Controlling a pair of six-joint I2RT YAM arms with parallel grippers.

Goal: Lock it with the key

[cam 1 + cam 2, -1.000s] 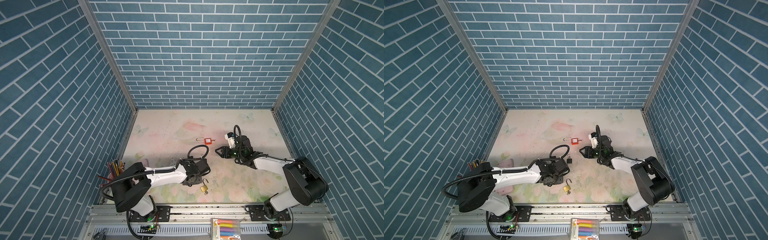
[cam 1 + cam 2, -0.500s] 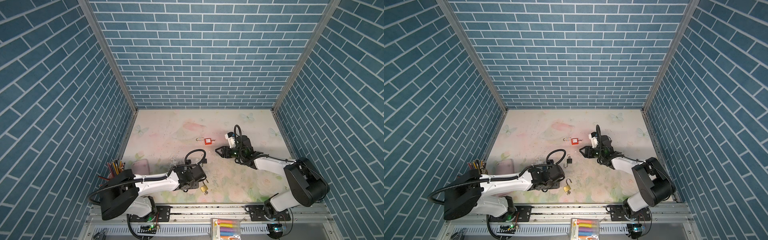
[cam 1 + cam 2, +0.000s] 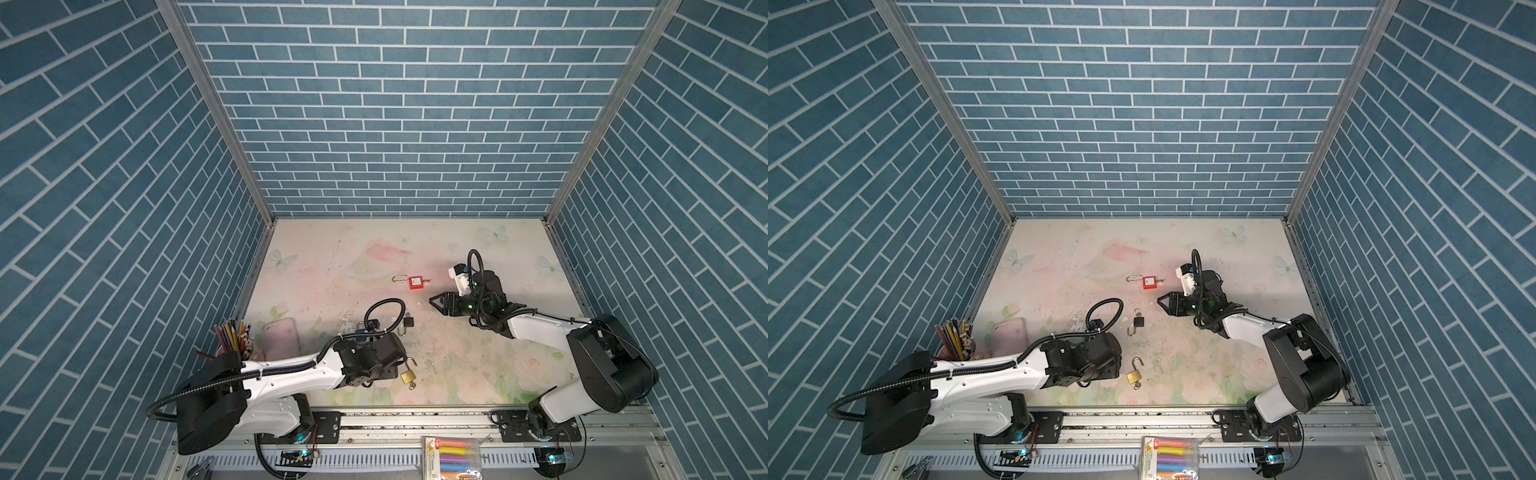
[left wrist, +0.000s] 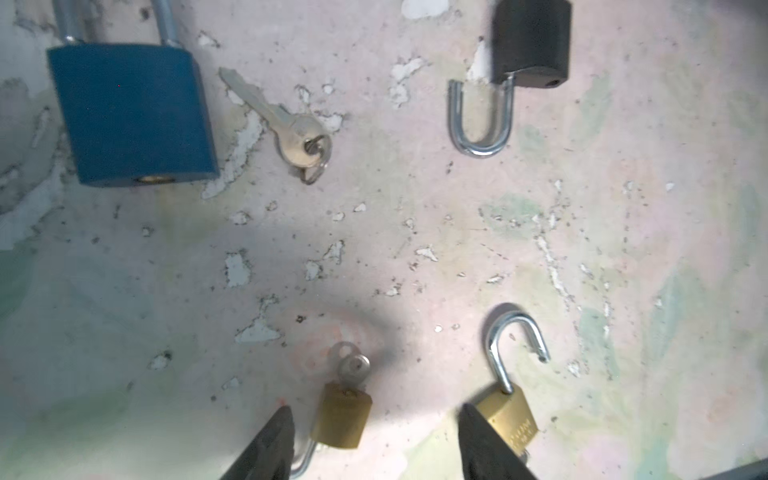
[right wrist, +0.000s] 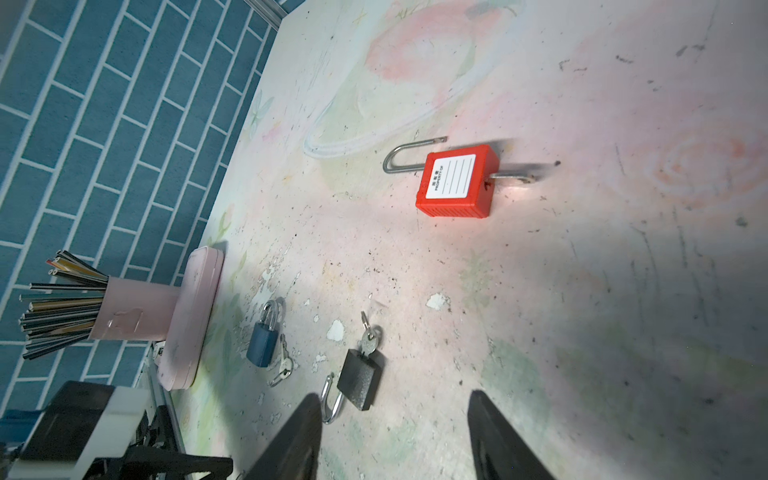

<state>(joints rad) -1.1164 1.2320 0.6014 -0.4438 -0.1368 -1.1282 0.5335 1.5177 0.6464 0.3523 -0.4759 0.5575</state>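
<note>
My left gripper (image 4: 376, 419) is open and low over the table. A small brass padlock (image 4: 343, 415) with a silver key (image 4: 353, 368) in its keyhole lies loose between its fingers. Beside one fingertip lies a second brass padlock (image 4: 509, 419) (image 3: 408, 376), its shackle open. Farther off are a black padlock (image 4: 530, 41) (image 3: 1138, 322) with an open shackle, and a blue padlock (image 4: 133, 112) with a loose key (image 4: 291, 129) beside it. My right gripper (image 5: 395, 401) (image 3: 436, 301) is open and empty. It points at a red padlock (image 5: 457, 183) (image 3: 415, 282) whose shackle is open.
A pink pencil case (image 3: 280, 343) and a cup of pencils (image 3: 232, 340) stand by the left wall. A pack of markers (image 3: 453, 457) lies on the front rail. The left arm's cable loop (image 3: 384, 309) arches beside the black padlock.
My left gripper has opened further, and it has stayed near the same spot. The right arm has not moved.
</note>
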